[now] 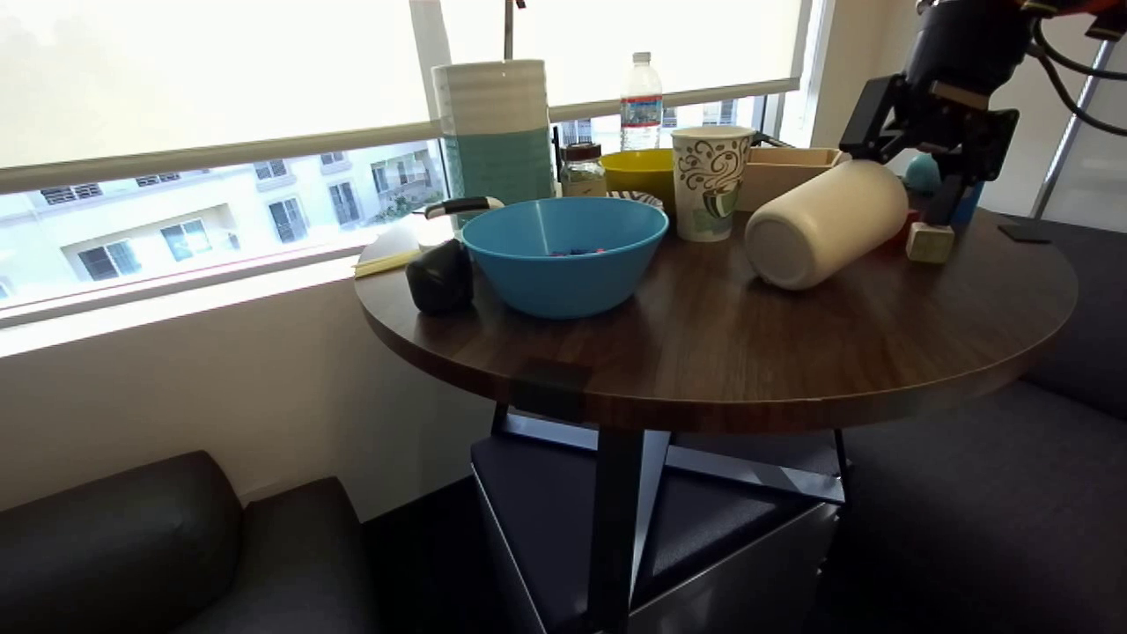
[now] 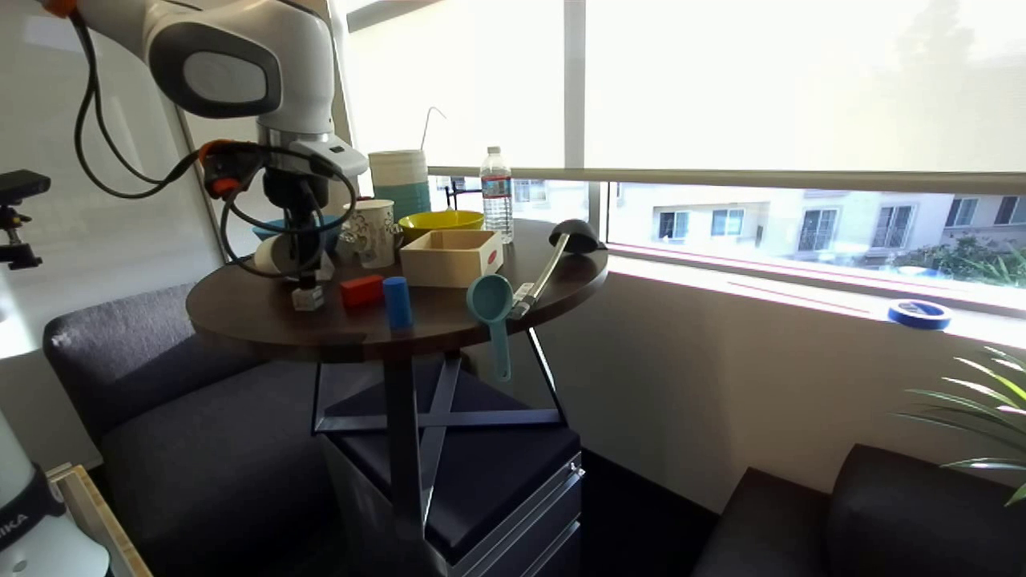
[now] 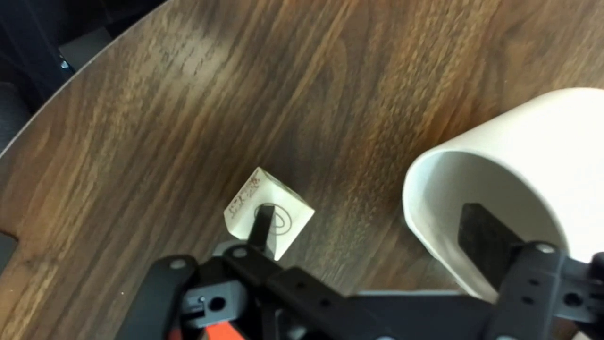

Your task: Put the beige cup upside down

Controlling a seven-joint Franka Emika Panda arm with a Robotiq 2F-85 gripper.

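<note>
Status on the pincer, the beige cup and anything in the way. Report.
Pincer open. Beige cup lying on its side, not yet upside down. Small pale block near the cup's open end, could obstruct.

the right edge of the wrist view cuts off the beige cup (image 3: 552, 165), and a finger (image 3: 488, 243) of the gripper (image 3: 369, 212) blocks part of its mouth. both exterior views crop the arm (image 2: 300, 64). in an exterior view, the bits (image 1: 578, 253) inside the blue bowl (image 1: 563, 277) are too small to tell.
</note>
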